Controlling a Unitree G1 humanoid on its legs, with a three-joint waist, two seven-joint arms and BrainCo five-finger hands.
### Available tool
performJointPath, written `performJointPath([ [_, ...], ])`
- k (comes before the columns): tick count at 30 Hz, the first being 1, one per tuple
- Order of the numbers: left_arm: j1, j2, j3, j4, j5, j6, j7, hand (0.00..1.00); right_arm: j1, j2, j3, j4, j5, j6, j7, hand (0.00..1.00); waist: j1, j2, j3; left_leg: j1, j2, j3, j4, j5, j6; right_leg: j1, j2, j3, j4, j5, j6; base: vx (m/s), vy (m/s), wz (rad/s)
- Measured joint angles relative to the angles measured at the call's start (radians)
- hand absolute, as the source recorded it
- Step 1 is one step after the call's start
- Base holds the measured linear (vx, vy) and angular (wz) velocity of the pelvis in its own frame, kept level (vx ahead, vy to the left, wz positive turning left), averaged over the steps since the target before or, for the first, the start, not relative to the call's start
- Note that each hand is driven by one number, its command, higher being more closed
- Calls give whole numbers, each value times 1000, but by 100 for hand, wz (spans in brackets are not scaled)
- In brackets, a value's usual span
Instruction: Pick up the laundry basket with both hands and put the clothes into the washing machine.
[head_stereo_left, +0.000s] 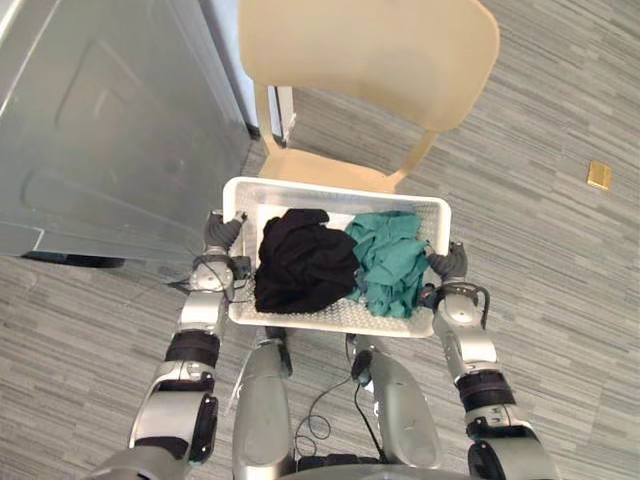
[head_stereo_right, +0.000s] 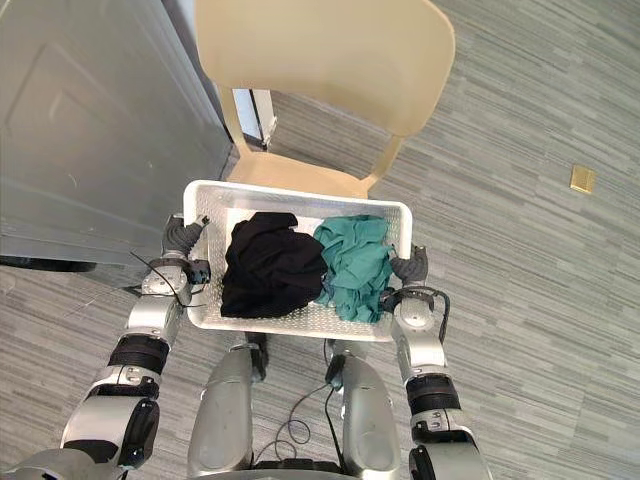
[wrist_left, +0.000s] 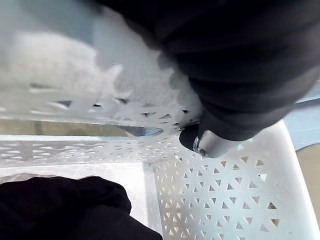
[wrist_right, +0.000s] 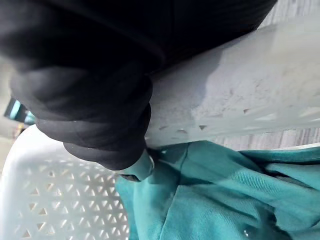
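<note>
The white laundry basket (head_stereo_left: 338, 189) is held between the two hands, in front of the robot, and its far edge lies over the front of the seat of a beige chair (head_stereo_left: 370, 50). I cannot tell if the basket rests on the seat or is lifted from it. Its walls and bottom are full of small triangular holes.

Two pieces of clothing lie inside. A black garment (head_stereo_left: 305, 262) is crumpled in the left half, and a teal garment (head_stereo_left: 390, 262) is crumpled in the right half, touching the black one in the middle. A bare part of the bottom shows at the far side.

The left hand (head_stereo_left: 222, 232) grips the left rim of the basket. In the left wrist view a silver fingertip (wrist_left: 210, 144) hooks over the rim onto the inner wall. The right hand (head_stereo_left: 448, 262) grips the right rim in the same way, with one fingertip (wrist_right: 141, 167) inside, just beside the teal cloth.

A big grey metal appliance (head_stereo_left: 100, 120) stands at the far left, near the chair. A small tan square (head_stereo_left: 598, 175) lies on the grey striped floor (head_stereo_left: 560, 300), well apart at the far right.
</note>
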Motion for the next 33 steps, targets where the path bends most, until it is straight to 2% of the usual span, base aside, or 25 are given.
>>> performJointPath([
  [3, -13, 3, 5, -1, 18, 10, 3, 0, 3, 0, 3, 0, 0, -1, 5, 0, -2, -1, 11, -10, -4, -6, -4, 8, 2, -10, -1, -7, 0, 0, 0, 10, 20, 6],
  [7, -51, 25, 19, 1, 16, 28, 48, 0, 8, -14, 15, 0, 1, -41, 43, 0, -8, -3, 12, -15, -8, -24, -25, 27, -3, -13, 0, -19, -3, -1, -1, 2, 3, 10],
  [11, -73, 25, 43, -2, 15, 27, 89, 0, 11, -10, 18, 0, 2, -47, 46, 0, -4, -3, 13, -15, -9, -30, -43, 41, -8, -11, 1, -28, -11, 0, -1, -19, -1, 7],
  [15, -92, 24, 45, -38, 19, 11, 158, 0, 14, -4, 12, -1, 12, -71, 42, 0, -6, -6, 19, -14, -10, -34, -53, 42, -9, -9, 1, -32, -13, 0, -2, -10, 16, 3],
  [16, -108, 24, 48, -55, 18, -7, 176, 0, 13, 1, 9, -1, 13, -79, 39, 0, -5, -6, 22, -14, -10, -33, -54, 42, -9, -9, 1, -32, -15, 1, -3, 0, 0, 0],
  [22, -166, 27, 49, -91, 18, -41, 196, 0, 9, 10, 9, -2, 13, -83, 21, 0, -10, -6, 23, -11, -10, -26, -50, 43, -7, -9, 1, -28, -16, 2, -4, 22, 39, -2],
  [26, -145, 100, -111, -98, 15, -44, 61, 0, 8, 5, 7, -8, 13, -79, 28, 0, -3, -1, 26, 9, -11, -12, -60, 43, -7, -3, 1, -14, -16, 2, -4, 27, 38, -9],
  [29, -139, 134, -143, -104, 19, -44, -51, 0, 11, 3, -10, -21, 12, -78, 68, 0, -3, 0, 27, 30, -14, -1, -81, 49, -10, 5, -2, -9, -16, 2, -3, 8, 22, -4],
  [33, -119, 133, -140, -143, 44, -45, -64, 0, 15, -1, -12, -48, 12, -78, 90, 0, -4, 6, 30, 49, -20, 0, -104, 59, -10, 13, -5, -9, -16, 1, -3, 0, 0, 0],
])
